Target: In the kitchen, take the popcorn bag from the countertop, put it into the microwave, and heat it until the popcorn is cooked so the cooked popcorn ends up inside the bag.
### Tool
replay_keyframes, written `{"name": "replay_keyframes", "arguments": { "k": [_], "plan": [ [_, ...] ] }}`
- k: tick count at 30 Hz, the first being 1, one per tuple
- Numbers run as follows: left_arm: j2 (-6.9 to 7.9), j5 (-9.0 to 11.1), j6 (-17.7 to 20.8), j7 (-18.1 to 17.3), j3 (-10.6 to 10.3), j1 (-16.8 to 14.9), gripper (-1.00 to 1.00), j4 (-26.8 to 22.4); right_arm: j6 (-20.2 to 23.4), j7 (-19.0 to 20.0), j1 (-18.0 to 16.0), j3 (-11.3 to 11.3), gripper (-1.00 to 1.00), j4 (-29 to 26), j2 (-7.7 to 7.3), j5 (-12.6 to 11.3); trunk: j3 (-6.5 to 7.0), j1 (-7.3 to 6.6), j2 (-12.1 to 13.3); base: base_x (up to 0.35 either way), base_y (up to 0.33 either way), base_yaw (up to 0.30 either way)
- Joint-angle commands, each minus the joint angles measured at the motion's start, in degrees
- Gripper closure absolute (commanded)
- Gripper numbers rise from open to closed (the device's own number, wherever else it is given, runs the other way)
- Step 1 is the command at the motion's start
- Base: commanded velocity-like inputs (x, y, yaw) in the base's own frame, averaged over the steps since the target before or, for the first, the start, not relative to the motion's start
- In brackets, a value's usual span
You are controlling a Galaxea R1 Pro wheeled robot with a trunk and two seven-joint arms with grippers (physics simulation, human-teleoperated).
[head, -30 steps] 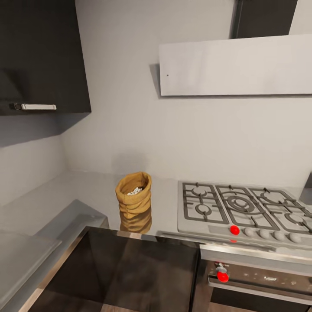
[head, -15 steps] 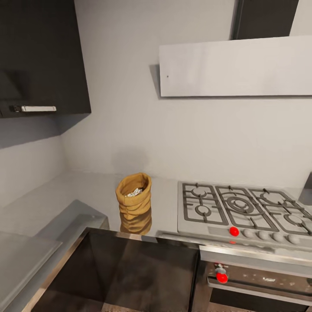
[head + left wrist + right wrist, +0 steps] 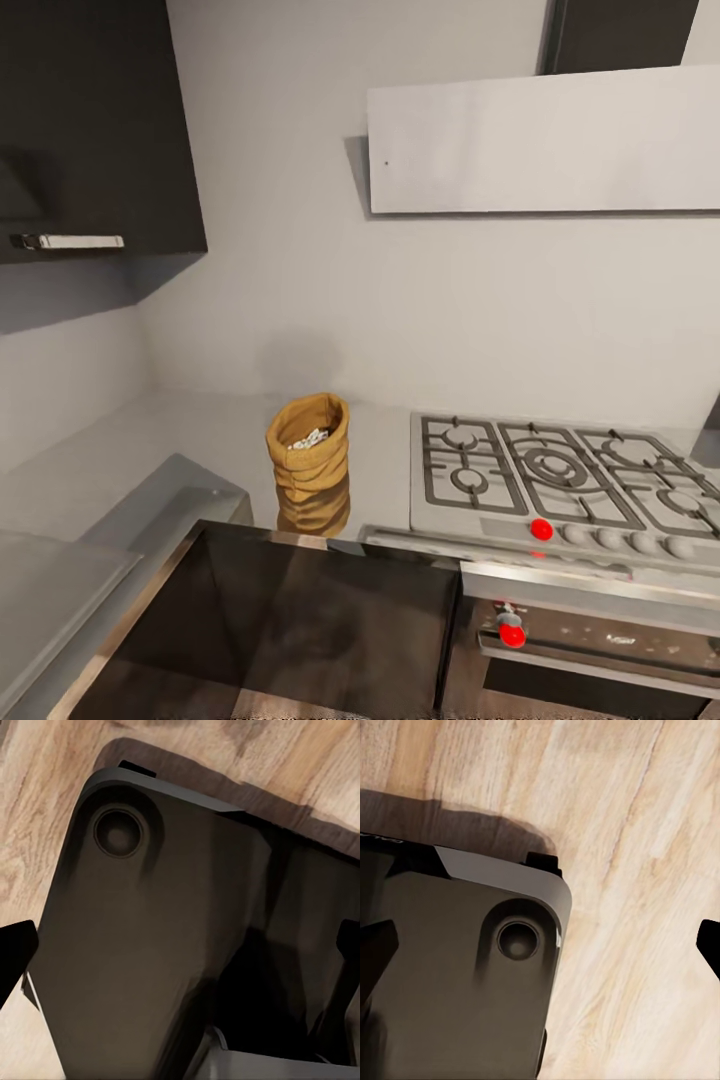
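While nothing is gripping it, one popcorn bag (image 3: 309, 452) is standing upright on the single steel bench (image 3: 190, 445), just beside one gas hob (image 3: 560, 490). I judge a clumsy reach could be tipping it and spilling the popcorn (image 3: 309, 438) heaped inside. Both wrist views are looking down past the dark robot base at wooden floor; whether the fingers are parted, I cannot tell.

The popcorn bag (image 3: 309, 449) looks like coarse, wrinkled tan cloth. It stands on a smooth, faintly reflective brushed-steel countertop (image 3: 190, 450). Right of it, the gas hob (image 3: 560, 485) looks matt grey metal. The floor (image 3: 645, 832) is pale grained wood.
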Motion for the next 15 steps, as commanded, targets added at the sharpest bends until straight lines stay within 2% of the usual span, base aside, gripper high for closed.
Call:
{"name": "replay_keyframes", "arguments": {
  "k": [1, 15],
  "plan": [
    [-0.01, 0.27, -0.08, 0.02, 0.02, 0.03, -1.0, -0.1, -0.25, 0.09, -0.08, -0.48, -1.0, 0.18, -0.03, 0.42, -0.15, 0.0, -0.04, 0.0, 0.0, 0.0],
    [-0.01, 0.19, -0.09, 0.02, -0.08, 0.03, -1.0, -0.16, -0.23, 0.09, -0.08, -0.48, -1.0, 0.18, 0.0, 0.26, -1.43, 0.0, -0.04, 0.0, 0.0, 0.0]
  ]
}}
